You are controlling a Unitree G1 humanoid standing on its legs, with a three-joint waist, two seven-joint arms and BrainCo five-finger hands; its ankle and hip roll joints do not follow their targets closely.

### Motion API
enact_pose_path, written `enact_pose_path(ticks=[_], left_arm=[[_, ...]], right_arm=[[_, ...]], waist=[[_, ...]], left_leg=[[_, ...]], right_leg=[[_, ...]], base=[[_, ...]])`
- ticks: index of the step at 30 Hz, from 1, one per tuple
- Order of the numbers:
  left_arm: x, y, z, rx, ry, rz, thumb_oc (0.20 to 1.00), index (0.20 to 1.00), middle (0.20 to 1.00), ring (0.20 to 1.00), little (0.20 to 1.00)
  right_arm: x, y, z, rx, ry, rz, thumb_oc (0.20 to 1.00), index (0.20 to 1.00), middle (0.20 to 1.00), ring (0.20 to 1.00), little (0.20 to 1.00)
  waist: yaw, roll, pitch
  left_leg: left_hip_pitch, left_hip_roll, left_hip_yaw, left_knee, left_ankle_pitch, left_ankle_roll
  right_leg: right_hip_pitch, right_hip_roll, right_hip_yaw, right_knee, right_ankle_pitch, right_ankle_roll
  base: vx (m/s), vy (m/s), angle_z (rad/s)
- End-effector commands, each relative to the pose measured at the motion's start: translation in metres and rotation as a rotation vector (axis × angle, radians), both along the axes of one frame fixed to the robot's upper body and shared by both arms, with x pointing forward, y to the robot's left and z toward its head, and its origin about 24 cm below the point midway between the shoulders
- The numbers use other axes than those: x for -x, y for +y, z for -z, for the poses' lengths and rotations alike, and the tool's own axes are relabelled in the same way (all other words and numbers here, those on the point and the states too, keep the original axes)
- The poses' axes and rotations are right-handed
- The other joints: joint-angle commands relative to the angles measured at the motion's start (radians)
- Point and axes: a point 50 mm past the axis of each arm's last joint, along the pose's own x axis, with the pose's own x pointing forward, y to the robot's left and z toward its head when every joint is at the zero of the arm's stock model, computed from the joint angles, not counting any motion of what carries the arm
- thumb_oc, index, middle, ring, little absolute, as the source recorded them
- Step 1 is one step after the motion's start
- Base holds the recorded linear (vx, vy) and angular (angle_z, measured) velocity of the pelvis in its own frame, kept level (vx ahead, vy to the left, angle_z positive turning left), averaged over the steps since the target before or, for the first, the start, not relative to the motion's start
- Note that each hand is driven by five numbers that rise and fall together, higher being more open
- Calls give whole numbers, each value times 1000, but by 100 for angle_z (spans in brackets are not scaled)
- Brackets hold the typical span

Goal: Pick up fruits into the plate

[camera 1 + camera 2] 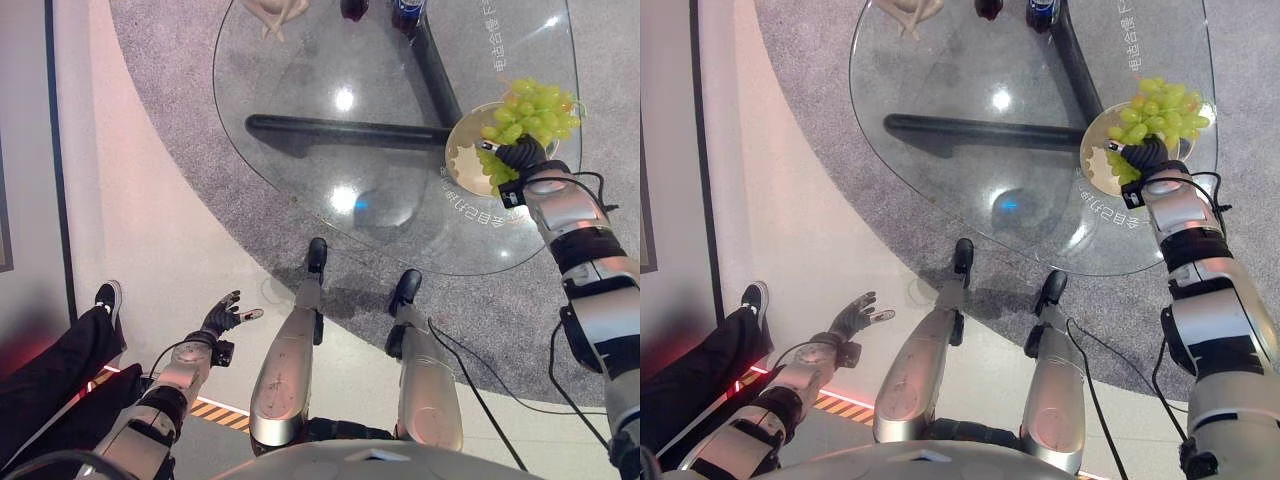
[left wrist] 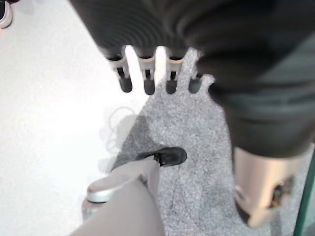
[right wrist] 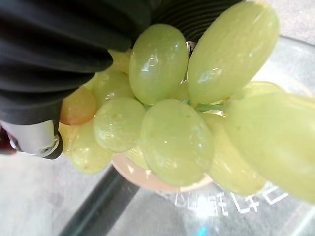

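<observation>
The right hand (image 1: 522, 157) is over the beige round plate (image 1: 462, 150) at the near right edge of the round glass worktop (image 1: 330, 150), its fingers closed round a bunch of green grapes (image 1: 535, 108) that hangs just above the plate. Two dark bottles (image 1: 400, 10) and a pale object (image 1: 275, 12) stand at the far rim of the worktop. The left hand (image 1: 225, 316) hangs high over the floor, fingers spread and holding nothing, near a person's dark trouser leg and black shoe (image 1: 107, 296).
</observation>
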Motion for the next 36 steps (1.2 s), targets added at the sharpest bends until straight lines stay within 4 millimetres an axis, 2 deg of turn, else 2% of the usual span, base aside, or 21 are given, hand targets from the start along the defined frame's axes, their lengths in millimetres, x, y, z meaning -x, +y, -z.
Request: enact_pose_path(ticks=[1,7,8,9,20,27,36], left_arm=[[0,-8,2,11,-4,7,1000,1000,1000,1000,1000],[-5,-15,-2,22,-28,21,1000,1000,1000,1000,1000],[-6,-15,-3,23,-30,22,1000,1000,1000,1000,1000],[-6,-15,-3,24,-34,21,1000,1000,1000,1000,1000],[-8,-18,-6,38,-55,30,1000,1000,1000,1000,1000],[-10,-19,-8,48,-64,37,1000,1000,1000,1000,1000],[-10,-14,-10,45,-72,30,1000,1000,1000,1000,1000]], right_arm=[[-1,-11,-39,146,-73,42,200,200,200,200,200],[1,-22,-26,157,11,118,200,200,200,200,200],[2,-23,-25,160,16,128,533,533,533,533,533],[2,-24,-24,159,23,144,1000,1000,1000,1000,1000],[10,-42,-14,148,88,262,1000,1000,1000,1000,1000],[17,-52,-9,143,90,316,1000,1000,1000,1000,1000],[19,-59,-20,124,24,345,1000,1000,1000,1000,1000]], waist=[[3,14,-22],[11,30,-22],[11,31,-22],[12,32,-22],[14,43,-22],[6,38,-22],[-2,22,-22]], left_leg=[[-35,-68,6,124,-149,30],[-61,-75,9,132,-142,33],[-62,-75,10,130,-141,34],[-64,-75,10,129,-140,34],[-81,-76,16,124,-132,37],[-72,-73,22,115,-131,40],[-47,-61,36,98,-131,38]], right_leg=[[-86,48,-10,95,-22,-62],[-114,40,-12,105,-15,-58],[-116,40,-12,103,-13,-58],[-119,41,-10,102,-12,-58],[-143,44,-3,103,-2,-54],[-142,49,5,95,5,-52],[-120,53,9,76,14,-45]], base=[[0,0,0],[-22,18,0],[-33,15,1],[0,0,0],[-20,4,0],[-14,3,1],[-20,0,0]])
